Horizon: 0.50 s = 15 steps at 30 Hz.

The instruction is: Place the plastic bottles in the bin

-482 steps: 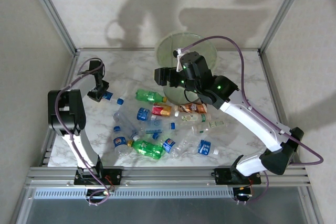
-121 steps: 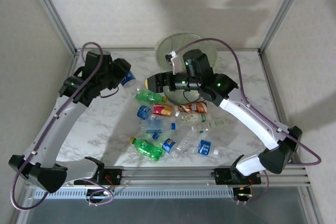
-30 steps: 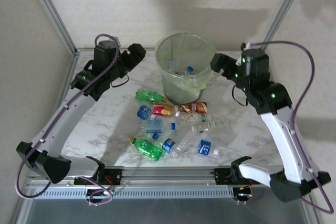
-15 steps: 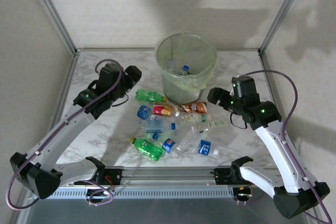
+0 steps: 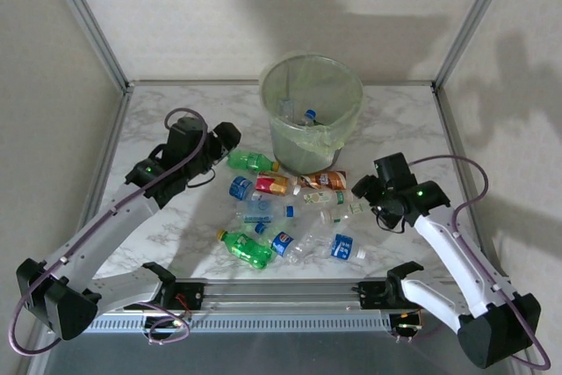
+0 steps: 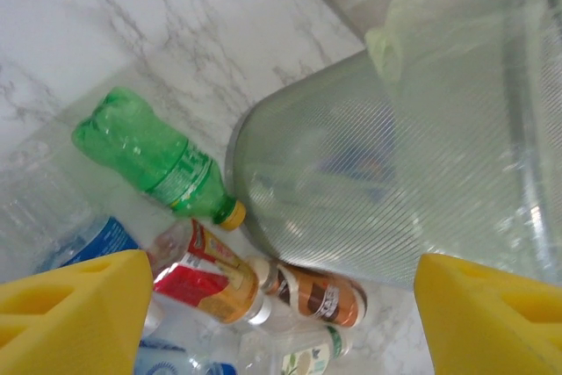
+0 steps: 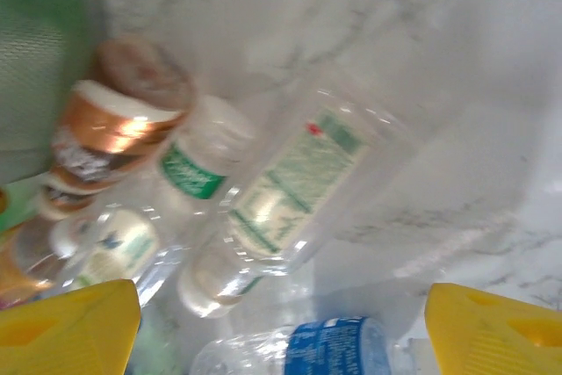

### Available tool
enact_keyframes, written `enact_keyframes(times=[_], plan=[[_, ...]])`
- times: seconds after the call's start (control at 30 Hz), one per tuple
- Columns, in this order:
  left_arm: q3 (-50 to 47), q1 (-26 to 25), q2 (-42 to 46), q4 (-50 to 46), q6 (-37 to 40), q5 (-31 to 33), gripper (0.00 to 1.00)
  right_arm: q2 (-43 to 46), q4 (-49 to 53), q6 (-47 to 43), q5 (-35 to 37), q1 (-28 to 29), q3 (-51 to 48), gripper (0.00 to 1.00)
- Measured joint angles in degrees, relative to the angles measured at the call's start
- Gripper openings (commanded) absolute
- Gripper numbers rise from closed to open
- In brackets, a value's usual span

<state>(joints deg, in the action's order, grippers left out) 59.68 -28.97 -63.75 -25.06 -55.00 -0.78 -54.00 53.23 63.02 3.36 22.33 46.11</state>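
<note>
Roughly ten plastic bottles lie loose in a cluster on the marble table, just on the near side of the bin. A few more are seen inside the bin, which stands at far centre.

Step in hand is judged a reach for pick-up, with both grippers empty.

The left gripper is held at the far left edge of the cluster, jaws open, nothing between the pads. A green bottle, lying close beside the bin wall, is seen ahead of it in the wrist view.

The right gripper is held low at the right edge, jaws likewise open and empty. A clear bottle with a green-and-white label lies just ahead.

Next move: each gripper is to be lowered astride its bottle, across the body, then closed. Skidding is to be expected from crushed, slick plastic, and bottles touching the clear one may be dragged.
</note>
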Motion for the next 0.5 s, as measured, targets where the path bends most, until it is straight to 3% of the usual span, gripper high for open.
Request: enact_keyframes(times=[0.5], plan=[[-5.3,-0.2,1.7,0.0,2.8,-4.0,0.79,-9.2,-7.6,10.6,1.6,0.0,-3.3,0.85]])
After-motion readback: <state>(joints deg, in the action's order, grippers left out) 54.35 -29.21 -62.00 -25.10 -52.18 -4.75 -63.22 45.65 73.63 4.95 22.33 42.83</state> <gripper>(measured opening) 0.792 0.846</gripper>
